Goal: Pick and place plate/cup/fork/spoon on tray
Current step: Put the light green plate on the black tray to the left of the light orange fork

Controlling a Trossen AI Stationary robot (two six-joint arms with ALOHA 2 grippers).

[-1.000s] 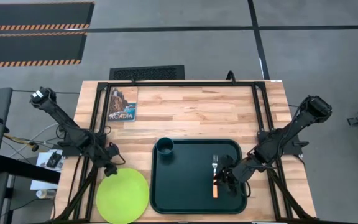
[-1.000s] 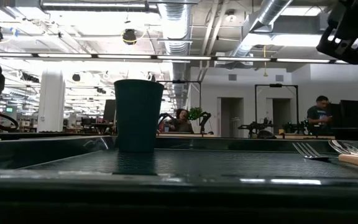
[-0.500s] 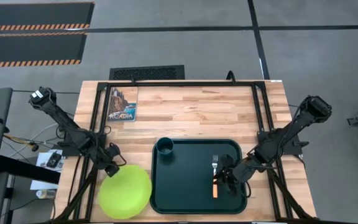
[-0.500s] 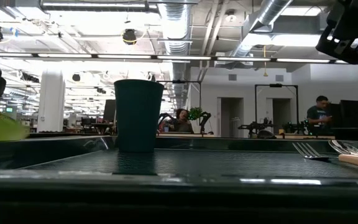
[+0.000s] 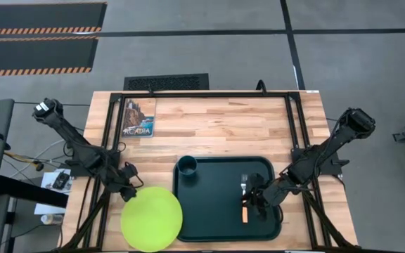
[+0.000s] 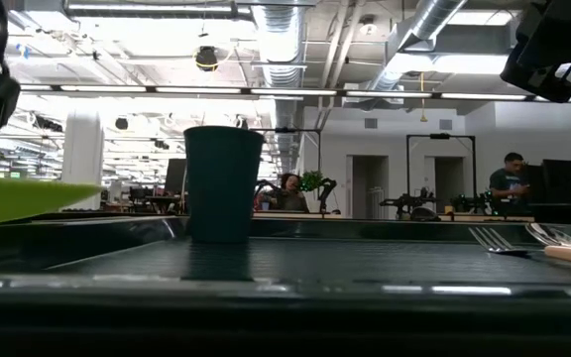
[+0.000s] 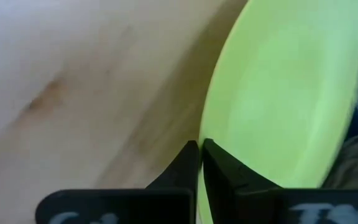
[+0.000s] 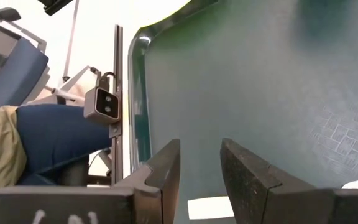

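The tray (image 5: 226,198) lies at the near middle of the wooden table (image 5: 216,130), already holding the cup (image 5: 186,166) upright in its far left corner and the fork (image 5: 244,199) toward its right side; a second utensil, probably the spoon (image 6: 555,236), shows beside the fork only in the low view, and the right arm hides that spot from above. The plate (image 5: 151,218) has shifted: a second ago it lay on the table just left of the tray; now it is lifted and carried rightward, its edge overlapping the tray's left rim, and in the low view it floats level above that rim; this looks like the last item, so the task seems close to done once the plate clears the rim and is set down on open tray floor. The left gripper (image 7: 200,153) is clamped on the plate's far-left edge, fingers pinched tight; the right gripper (image 8: 199,163) hangs over the tray beside the fork, fingers apart and holding nothing. A printed card (image 5: 139,117) lies at the table's far left; beyond is an open workshop with bright ceiling lights, ducts, and people (image 6: 510,181) far off.
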